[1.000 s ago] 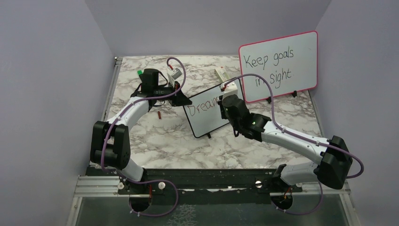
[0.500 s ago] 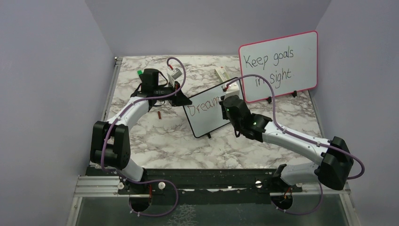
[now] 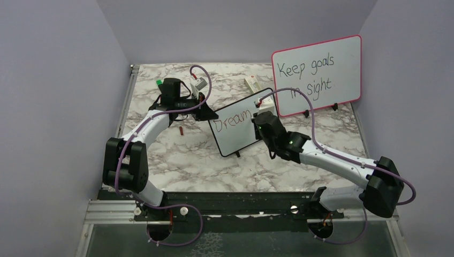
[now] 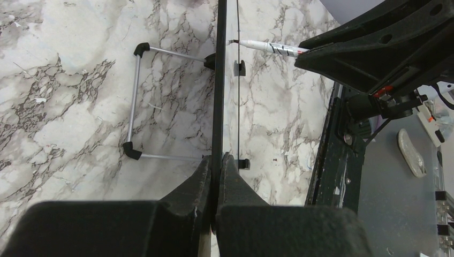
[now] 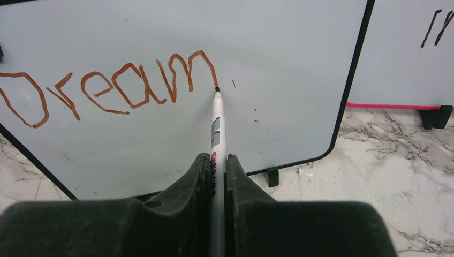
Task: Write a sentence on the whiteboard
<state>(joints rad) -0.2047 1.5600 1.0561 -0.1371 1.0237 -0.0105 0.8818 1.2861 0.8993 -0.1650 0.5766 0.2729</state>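
On whiteboard [image 5: 160, 144], sentence [image 5: 131, 85] gained "m"; marker [image 5: 217, 128] shifted right.

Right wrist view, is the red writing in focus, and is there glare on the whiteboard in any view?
Right wrist: writing and marker sharp, whiteboard evenly lit, no glare. Left wrist: whiteboard seen edge-on, foreground dark and soft. Top: soft even light, faint shadows, no glare.
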